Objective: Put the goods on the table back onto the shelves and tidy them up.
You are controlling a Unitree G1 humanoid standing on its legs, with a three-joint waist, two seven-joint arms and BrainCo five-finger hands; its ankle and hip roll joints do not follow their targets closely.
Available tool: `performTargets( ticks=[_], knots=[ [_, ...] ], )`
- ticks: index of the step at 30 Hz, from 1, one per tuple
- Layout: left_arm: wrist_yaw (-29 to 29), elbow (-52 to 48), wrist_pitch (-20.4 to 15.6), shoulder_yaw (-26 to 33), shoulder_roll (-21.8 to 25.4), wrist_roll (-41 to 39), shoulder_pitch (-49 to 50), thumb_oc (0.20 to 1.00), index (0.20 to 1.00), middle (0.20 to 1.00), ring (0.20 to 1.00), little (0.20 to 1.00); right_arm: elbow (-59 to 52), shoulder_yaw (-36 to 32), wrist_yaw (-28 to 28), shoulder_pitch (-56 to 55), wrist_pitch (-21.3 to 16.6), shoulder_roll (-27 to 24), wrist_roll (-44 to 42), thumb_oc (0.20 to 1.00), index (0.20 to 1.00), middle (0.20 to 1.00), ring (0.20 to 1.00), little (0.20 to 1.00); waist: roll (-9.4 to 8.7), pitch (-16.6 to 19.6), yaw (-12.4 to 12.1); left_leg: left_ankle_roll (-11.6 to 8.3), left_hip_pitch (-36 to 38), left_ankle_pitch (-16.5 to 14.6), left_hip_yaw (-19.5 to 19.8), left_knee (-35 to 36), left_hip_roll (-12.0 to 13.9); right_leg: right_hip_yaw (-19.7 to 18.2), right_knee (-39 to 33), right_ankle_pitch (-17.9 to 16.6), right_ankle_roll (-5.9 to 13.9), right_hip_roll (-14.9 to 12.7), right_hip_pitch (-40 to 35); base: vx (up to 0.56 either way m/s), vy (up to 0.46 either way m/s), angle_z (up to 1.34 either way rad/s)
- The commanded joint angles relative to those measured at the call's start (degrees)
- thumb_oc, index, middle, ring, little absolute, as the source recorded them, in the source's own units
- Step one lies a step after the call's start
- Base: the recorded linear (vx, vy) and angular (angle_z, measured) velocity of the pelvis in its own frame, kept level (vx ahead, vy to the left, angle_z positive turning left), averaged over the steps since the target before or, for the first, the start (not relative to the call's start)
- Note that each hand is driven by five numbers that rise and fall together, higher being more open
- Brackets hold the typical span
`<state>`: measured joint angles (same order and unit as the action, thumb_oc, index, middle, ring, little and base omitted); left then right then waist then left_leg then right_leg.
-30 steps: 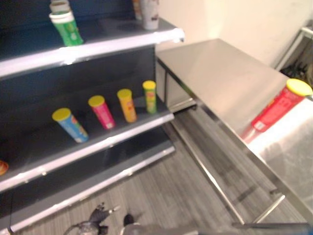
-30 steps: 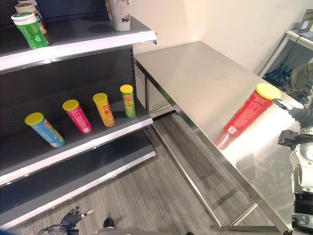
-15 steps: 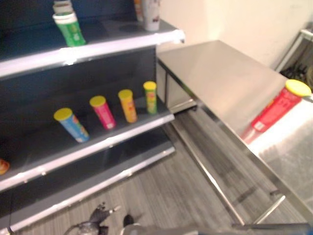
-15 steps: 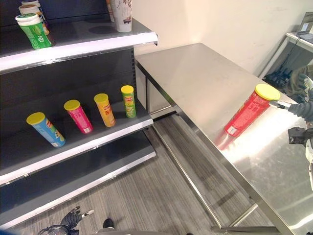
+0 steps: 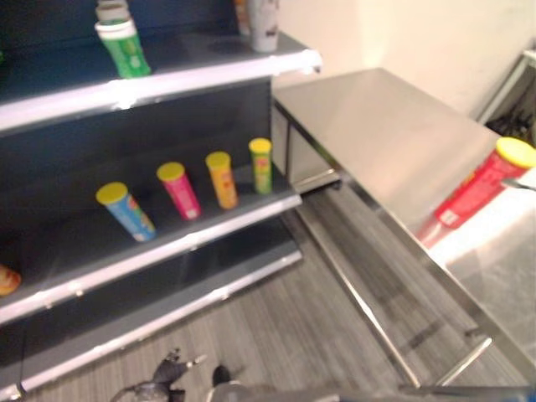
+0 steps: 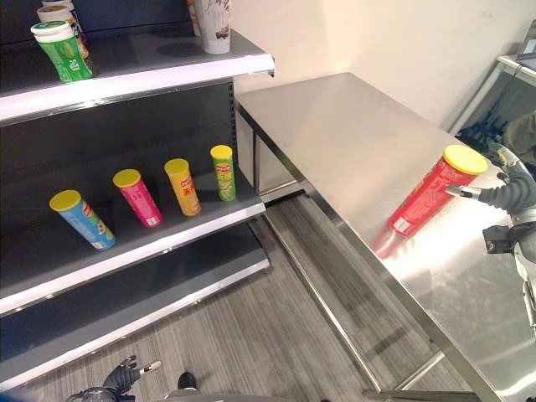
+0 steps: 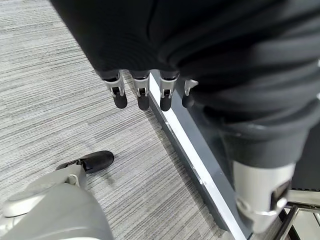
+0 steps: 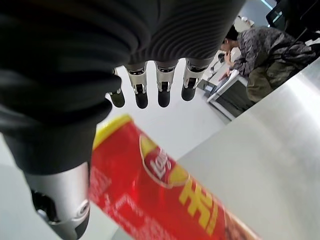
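A red can with a yellow lid [image 6: 434, 193] stands on the steel table [image 6: 352, 142], near its front edge. My right hand [image 6: 512, 195] is just to the can's right, open, one fingertip reaching its upper side. In the right wrist view the straight fingers [image 8: 161, 89] hang over the red can [image 8: 165, 195] with the thumb beside it, none curled round it. My left hand [image 6: 119, 381] hangs low by the floor, open, its relaxed fingers [image 7: 141, 95] near the shelf's base.
On the middle shelf [image 6: 167, 247] stand blue [image 6: 81, 219], pink [image 6: 138, 198], orange [image 6: 182, 187] and green [image 6: 223, 172] cans. A green can [image 6: 60, 50] and a white cup [image 6: 214, 12] are on the top shelf. A person [image 8: 260, 47] sits beyond the table.
My right hand has moved in towards the red can, its fingertip now at the can's upper side. The can has stayed put and the left hand is still.
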<state>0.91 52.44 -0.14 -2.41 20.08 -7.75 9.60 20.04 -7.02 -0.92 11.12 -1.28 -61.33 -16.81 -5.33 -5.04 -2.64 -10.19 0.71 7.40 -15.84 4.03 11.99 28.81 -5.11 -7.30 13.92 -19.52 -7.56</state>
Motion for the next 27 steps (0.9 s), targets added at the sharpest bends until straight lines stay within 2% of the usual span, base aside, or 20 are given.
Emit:
performTargets(
  ticks=[1, 20, 21, 22, 27],
  knots=[
    [0.1, 0.9, -1.9, -2.9, 0.2, 1.6, -2.9, 1.000, 1.000, 1.000, 1.000, 1.000, 1.8, 1.6, 0.8, 7.7, -0.9, -5.4, 0.7, 1.000, 1.000, 1.000, 1.000, 1.000, 0.20, -0.1, -3.3, 1.07, 1.1, -6.3, 2.6, 0.0, -2.6, 1.9, 1.3, 2.0, -0.70, 1.0, 0.4, 0.00, 0.000, 0.00],
    [1.0, 1.0, -1.5, -3.2, -0.3, 0.7, -2.8, 1.000, 1.000, 1.000, 1.000, 1.000, 4.2, 3.6, 3.5, 12.0, -0.2, -3.0, 1.6, 1.000, 1.000, 1.000, 1.000, 1.000, 0.25, -0.3, -4.7, 1.20, 0.7, -6.3, 3.6, 0.1, -2.9, 3.1, 1.2, 2.0, -0.73, 0.8, -0.1, 0.01, 0.002, 0.03],
    [1.0, 1.0, -1.5, -3.2, -0.3, 0.7, -2.8, 1.000, 1.000, 1.000, 1.000, 1.000, 4.2, 3.7, 3.5, 12.1, -0.2, -3.0, 1.5, 0.912, 0.912, 0.912, 0.912, 0.912, 0.26, -0.3, -4.7, 1.20, 0.7, -6.3, 3.6, 0.1, -2.9, 3.1, 1.2, 2.0, -0.73, 0.8, -0.1, 0.00, 0.000, 0.00],
    [1.0, 0.9, -1.5, -3.3, -0.3, 0.7, -2.8, 1.000, 1.000, 1.000, 1.000, 1.000, 4.4, 4.4, 3.0, 12.4, -0.2, -3.2, 1.2, 0.200, 0.200, 0.200, 0.200, 0.200, 0.17, -0.3, -4.8, 1.17, 0.7, -6.3, 3.5, 0.1, -2.9, 3.1, 1.2, 2.0, -0.72, 0.8, -0.1, 0.00, 0.000, 0.00],
    [0.7, 0.7, -1.7, -3.2, -0.1, 0.8, -2.8, 1.000, 1.000, 1.000, 1.000, 1.000, 4.0, 6.4, 1.1, 12.8, -0.2, -4.1, 0.7, 0.200, 0.200, 0.200, 0.200, 0.200, -0.04, -0.3, -4.8, 1.06, 0.8, -6.3, 3.4, 0.1, -2.9, 3.2, 1.1, 2.0, -0.68, 0.8, -0.2, 0.00, 0.000, 0.00]
  ],
)
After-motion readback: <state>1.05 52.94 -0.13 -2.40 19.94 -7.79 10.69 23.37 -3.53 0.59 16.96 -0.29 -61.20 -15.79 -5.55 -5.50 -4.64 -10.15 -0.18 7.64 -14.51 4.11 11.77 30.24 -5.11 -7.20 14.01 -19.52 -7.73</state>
